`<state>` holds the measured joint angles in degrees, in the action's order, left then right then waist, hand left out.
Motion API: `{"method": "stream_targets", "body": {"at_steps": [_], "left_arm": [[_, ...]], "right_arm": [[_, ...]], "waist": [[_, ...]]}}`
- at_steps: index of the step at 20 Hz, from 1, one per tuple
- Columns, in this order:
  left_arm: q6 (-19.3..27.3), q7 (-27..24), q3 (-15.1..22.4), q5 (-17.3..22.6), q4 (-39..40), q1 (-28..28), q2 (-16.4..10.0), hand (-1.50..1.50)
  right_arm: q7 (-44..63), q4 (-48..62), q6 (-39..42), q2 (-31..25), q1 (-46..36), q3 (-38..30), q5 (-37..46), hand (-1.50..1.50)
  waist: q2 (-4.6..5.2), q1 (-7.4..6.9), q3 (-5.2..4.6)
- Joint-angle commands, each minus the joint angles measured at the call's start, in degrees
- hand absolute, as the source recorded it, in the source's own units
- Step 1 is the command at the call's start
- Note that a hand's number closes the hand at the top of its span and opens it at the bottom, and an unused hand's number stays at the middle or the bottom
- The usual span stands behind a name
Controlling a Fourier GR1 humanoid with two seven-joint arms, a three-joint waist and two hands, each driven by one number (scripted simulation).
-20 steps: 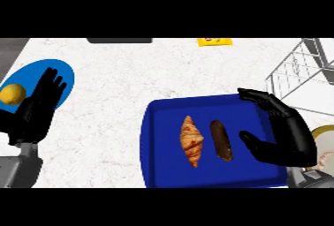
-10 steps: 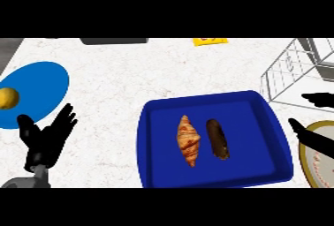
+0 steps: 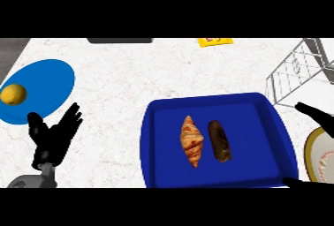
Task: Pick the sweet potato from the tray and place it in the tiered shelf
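One blue rectangular tray lies on the white speckled surface and carries two things: one golden-brown croissant and one dark brown sweet potato. There are two plates: one round blue plate at the surface's left edge, bearing one round yellow fruit, and one cream plate at the right edge. One wire tiered shelf stands at the far right corner. The far edge has one small yellow item and one flat dark grey item (both only partly in view). Two black hands show: the left hand and the right hand.
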<state>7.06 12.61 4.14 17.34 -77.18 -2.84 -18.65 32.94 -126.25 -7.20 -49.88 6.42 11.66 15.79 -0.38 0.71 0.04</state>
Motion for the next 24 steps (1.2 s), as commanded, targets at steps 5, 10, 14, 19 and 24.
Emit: {"method": "stream_targets", "body": {"at_steps": [5,10,14,19,24], "left_arm": [[-0.1,2.07,2.0,-1.37,2.28,-2.52,2.15,0.0],[0.97,2.38,2.32,-2.42,2.15,-2.88,2.98,0.0],[-1.13,2.42,1.54,-1.5,1.09,-1.12,1.45,0.0],[-1.68,3.51,0.81,-1.08,-0.22,-0.37,0.39,0.0],[-0.27,1.96,1.04,-2.03,-0.4,1.22,2.11,0.0]], "right_arm": [[27.65,-7.34,10.56,1.38,-11.54,14.28,7.85,-1.5],[41.31,-2.38,13.63,9.7,-21.96,21.02,15.22,-1.5],[42.73,7.56,14.9,15.45,-27.08,23.56,21.28,-1.5],[47.78,16.27,17.55,25.13,-30.3,27.49,25.28,-1.5],[45.79,24.07,20.24,29.34,-31.25,26.91,26.52,-1.5]], "waist": [[0.72,-2.24,-0.33],[0.68,-2.71,-0.36],[0.6,-3.07,-0.28],[0.38,-2.75,-0.23],[0.36,-1.83,-0.13]]}}
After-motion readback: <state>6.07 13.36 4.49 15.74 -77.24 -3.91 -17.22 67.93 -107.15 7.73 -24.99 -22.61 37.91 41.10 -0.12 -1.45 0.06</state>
